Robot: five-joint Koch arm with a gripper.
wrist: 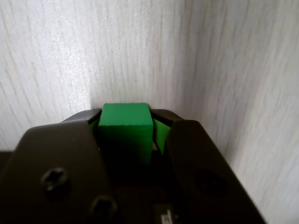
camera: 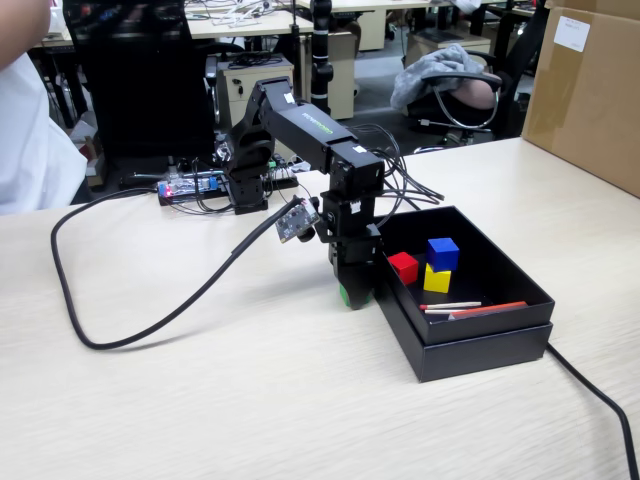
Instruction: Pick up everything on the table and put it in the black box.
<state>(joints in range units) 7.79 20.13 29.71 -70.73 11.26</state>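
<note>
Our hand [wrist: 126,140] is clamped on the green cube [wrist: 125,122], down at the bench [camera: 250,400] just beside the black box [camera: 480,345]. We risk catching the near wall on the way over if we lift too little, knocking the cube loose. A cube has no long axis; it sits square between the jaws, one face toward the wrist camera.

Office chairs [camera: 455,95], desks, brown cardboard box [camera: 590,90] behind, even indoor light.
</note>
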